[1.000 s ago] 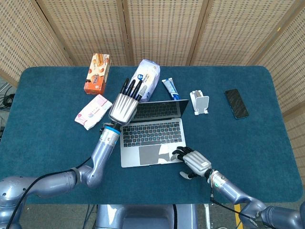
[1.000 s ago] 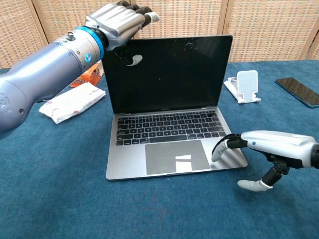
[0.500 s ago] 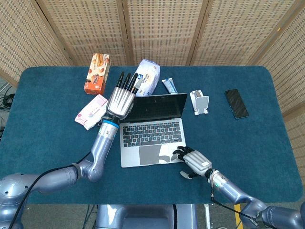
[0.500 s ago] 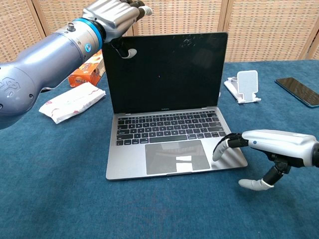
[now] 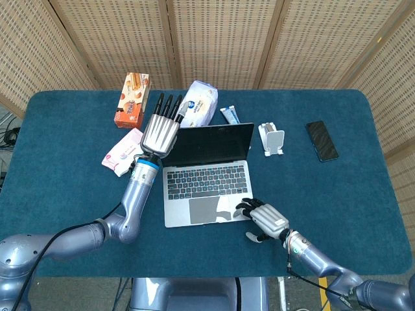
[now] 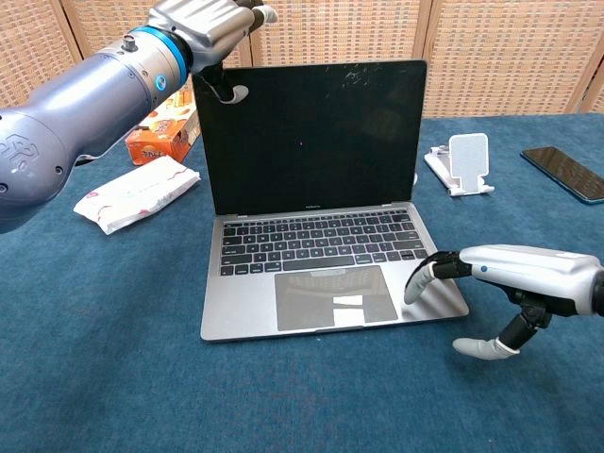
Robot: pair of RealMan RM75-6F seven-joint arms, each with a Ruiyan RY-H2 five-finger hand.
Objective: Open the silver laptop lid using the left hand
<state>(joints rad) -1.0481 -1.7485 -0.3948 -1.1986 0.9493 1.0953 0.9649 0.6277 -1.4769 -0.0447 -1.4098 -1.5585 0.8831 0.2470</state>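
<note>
The silver laptop [image 5: 206, 176] stands open at the table's middle, its dark screen [image 6: 311, 142] close to upright. My left hand [image 5: 161, 133] is at the lid's top left corner with its fingers stretched out and apart, pointing toward the far edge. In the chest view the left hand [image 6: 203, 24] reaches over that corner and its thumb hangs in front of the screen. My right hand [image 5: 266, 220] lies at the laptop's front right corner. One fingertip of the right hand [image 6: 519, 274] touches the palm rest and another rests on the cloth.
Behind the laptop lie an orange snack box [image 5: 132, 99], a pink packet [image 5: 123, 151], a white and blue bag [image 5: 201, 103] and a small tube [image 5: 230, 115]. A white phone stand [image 5: 272, 138] and a black phone [image 5: 321, 140] sit to the right. The blue table cloth [image 5: 363, 207] ends at woven screens.
The lid has swung further back toward upright. My left hand has moved back and a little left along with its top corner. The right hand has stayed in place.
</note>
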